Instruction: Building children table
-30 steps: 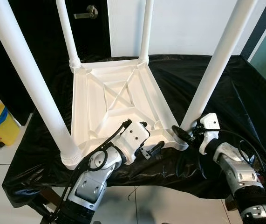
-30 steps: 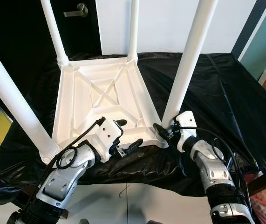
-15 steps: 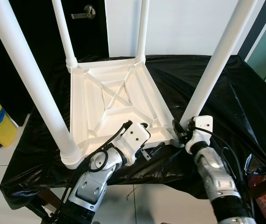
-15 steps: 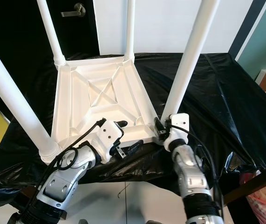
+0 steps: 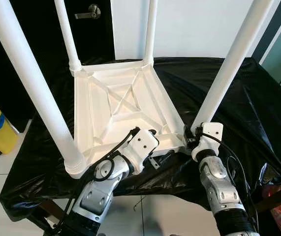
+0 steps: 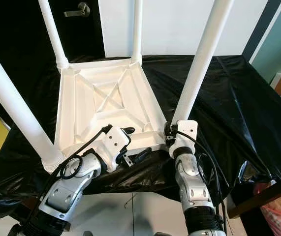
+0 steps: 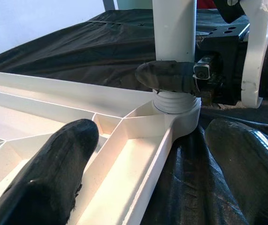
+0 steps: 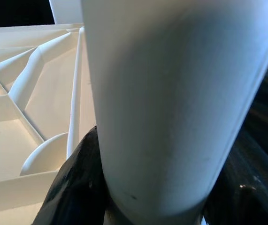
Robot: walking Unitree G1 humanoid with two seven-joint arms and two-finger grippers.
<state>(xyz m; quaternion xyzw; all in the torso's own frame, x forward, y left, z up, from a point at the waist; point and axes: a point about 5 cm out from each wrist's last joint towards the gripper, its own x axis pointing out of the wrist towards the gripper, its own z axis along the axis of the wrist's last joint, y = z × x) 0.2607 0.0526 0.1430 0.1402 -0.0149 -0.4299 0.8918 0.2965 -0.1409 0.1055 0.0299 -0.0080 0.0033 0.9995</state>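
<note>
Your right gripper (image 5: 193,139) has swung in, now pinching the near-right leg (image 5: 224,73)'s base; your left gripper (image 5: 161,157) is spreading over the tabletop (image 5: 120,105) rim. All 4 legs are standing; only tightening seems left.

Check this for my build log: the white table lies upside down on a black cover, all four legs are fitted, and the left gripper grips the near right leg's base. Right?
Not quite: the right gripper grips that leg, as the left eye view shows. The left gripper straddles the table rim. The rest stands.

Smooth white plastic table (image 5: 125,110), glossy black crinkled sheet (image 5: 258,113), matt legs (image 5: 229,69)
</note>
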